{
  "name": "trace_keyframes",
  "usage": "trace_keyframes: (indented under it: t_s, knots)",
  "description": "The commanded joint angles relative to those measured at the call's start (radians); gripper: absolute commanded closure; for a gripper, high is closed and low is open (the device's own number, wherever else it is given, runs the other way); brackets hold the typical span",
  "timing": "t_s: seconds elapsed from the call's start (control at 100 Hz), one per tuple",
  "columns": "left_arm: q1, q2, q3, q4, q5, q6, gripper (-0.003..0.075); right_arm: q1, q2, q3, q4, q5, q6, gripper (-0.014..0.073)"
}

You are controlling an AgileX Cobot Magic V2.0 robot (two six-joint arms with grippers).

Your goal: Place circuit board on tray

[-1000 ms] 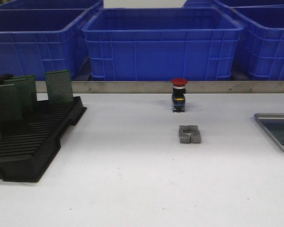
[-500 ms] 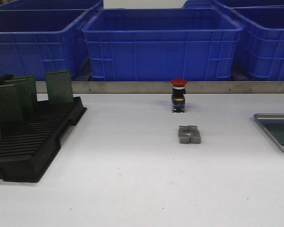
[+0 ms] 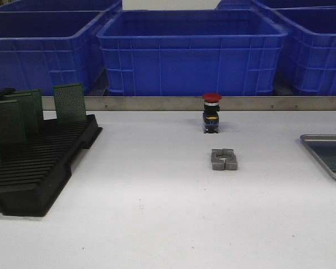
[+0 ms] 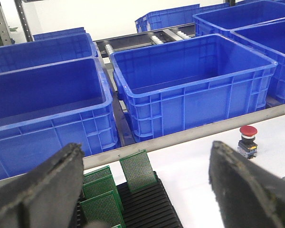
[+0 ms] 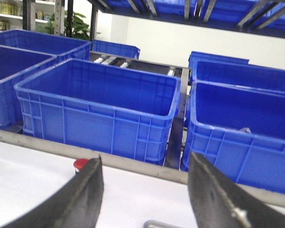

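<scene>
Standing upright in the black rack (image 3: 39,179) at far left, the circuit board (image 3: 70,103) looks thin, light, stiff; pinch its top edge. Both jaws gape, empty; tray (image 3: 319,147) waits far right.

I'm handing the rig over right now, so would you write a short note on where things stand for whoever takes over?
Left gripper: open, empty, raised and facing the black rack.
Right gripper: open, empty, raised above the table.
Circuit boards: several stand upright in the rack's slots at the table's left.
Tray: at the table's right edge, only partly in view; its dark greenish inside may be a reflection or a board, I cannot tell.
Done: no board picked.
Left: grasp a board, carry it across, lay it on the tray.
</scene>
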Motion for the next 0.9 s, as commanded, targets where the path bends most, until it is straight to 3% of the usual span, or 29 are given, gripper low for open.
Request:
trace_keyframes:
  t_s: [0.0,0.14,0.23,0.35,0.53,0.89]
  knots:
    - [0.002,0.003,-0.028,-0.024,-0.059,-0.008,0.0208,0.001,0.007,-0.017,0.027,-0.023,-0.008,0.0187]
    - [0.002,0.003,-0.028,-0.024,-0.059,-0.008,0.0210,0.001,0.007,-0.016,0.027,-0.023,-0.008,0.0231]
    - [0.002,0.003,-0.028,-0.024,-0.059,-0.008,0.0264,0.000,0.007,-0.016,0.027,-0.024,-0.008,0.0291]
    - [0.002,0.003,-0.028,-0.024,-0.059,-0.008,0.0430,0.000,0.007,-0.016,0.027,-0.025,-0.008,0.0417]
    - [0.002,0.003,-0.028,-0.024,-0.059,-0.008,0.0741,0.000,0.007,-0.016,0.027,-0.025,-0.008,0.0653]
    - [0.002,0.003,-0.028,-0.024,-0.059,-0.008,0.0738,0.000,0.007,-0.016,0.028,-0.029,-0.008,0.0662]
